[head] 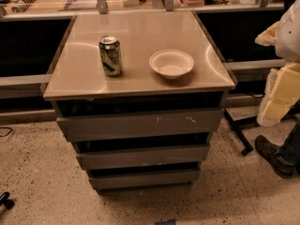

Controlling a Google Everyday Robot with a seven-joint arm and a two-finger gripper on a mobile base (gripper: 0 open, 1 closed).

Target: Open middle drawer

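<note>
A cabinet with a glossy beige top (140, 74) stands in the middle of the camera view, with three dark-grey handleless drawer fronts stacked below it. The middle drawer (143, 156) is the plain mid-width front, with a dark gap above it. It lies under the widest front with white scratch marks (140, 124) and over the narrowest front (144, 177). My arm's white and yellowish parts are at the right edge. My gripper (268, 34) is up there, well to the right of the cabinet and above drawer height, touching nothing.
A green can (110, 56) and a white bowl (171, 63) stand on the cabinet top. A person's leg and dark shoe (274, 156) are on the speckled floor at the right, next to a black stand leg (236, 135). A cluttered counter runs along the back.
</note>
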